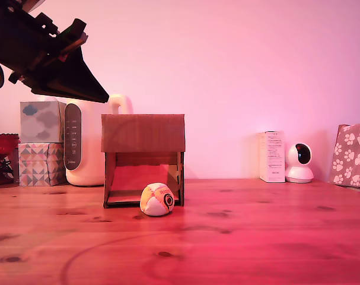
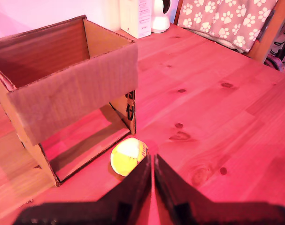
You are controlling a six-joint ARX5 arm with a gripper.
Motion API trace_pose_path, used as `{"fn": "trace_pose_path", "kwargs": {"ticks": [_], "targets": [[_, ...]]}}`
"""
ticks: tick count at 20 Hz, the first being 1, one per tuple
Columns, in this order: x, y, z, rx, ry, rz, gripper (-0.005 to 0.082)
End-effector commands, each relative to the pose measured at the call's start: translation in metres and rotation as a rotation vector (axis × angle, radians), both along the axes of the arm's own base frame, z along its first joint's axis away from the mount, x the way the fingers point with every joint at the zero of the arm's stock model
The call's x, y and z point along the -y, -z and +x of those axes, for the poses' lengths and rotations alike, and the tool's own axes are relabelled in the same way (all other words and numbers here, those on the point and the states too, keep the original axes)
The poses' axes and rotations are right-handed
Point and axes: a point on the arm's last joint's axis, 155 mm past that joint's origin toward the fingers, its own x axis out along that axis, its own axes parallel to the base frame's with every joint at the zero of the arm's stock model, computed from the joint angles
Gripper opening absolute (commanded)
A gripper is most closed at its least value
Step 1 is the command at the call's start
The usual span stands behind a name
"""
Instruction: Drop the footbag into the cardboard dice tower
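the footbag [image 1: 157, 199] lay on the tabletop [image 1: 245, 237] just in front of the cardboard dice tower [image 1: 143, 133], by the corner of the open lower front on the exterior view's right, close to the tower's tray lip or touching it; which could not be told. its round dark-ringed logo faced the exterior camera, and the wrist view showed its yellow and cream panels [image 2: 128, 156] just beyond the fingertips.

the end effector [image 2: 150, 165] held nothing. its two fingers were pressed together with only a thin slit between them, and in the exterior view it [image 1: 99, 95] hung high above the tabletop, toward that view's left of the tower.

the step in hand was probably the pick, and it would call for spreading the fingers wider than the ball before descending. the bag looked soft, so a centred, moderate squeeze should seat it; an off-centre pinch could roll it back into the reddish tray. approaching from the open tabletop side, away from the cardboard wall, would leave room for both fingers. afterwards the lift would need to clear the solid upper front panel, since the tower's top [image 2: 43, 51] stood open and unobstructed for the drop.

behind stood tissue boxes [image 1: 42, 142], a white appliance [image 1: 85, 142], a small white carton [image 1: 271, 156] and a security camera [image 1: 299, 162].
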Motion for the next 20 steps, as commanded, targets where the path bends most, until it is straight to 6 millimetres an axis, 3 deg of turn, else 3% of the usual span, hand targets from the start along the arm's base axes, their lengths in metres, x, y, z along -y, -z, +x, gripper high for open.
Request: {"fn": "trace_pose_path", "kwargs": {"ticks": [1, 15, 20], "targets": [[0.001, 0.002, -0.002, -0.004, 0.003, -0.002, -0.0020], [0.007, -0.008, -0.002, 0.069, 0.033, -0.047, -0.0020], [0.001, 0.019, -0.013, 0.044, 0.006, -0.115, -0.0020]]}}
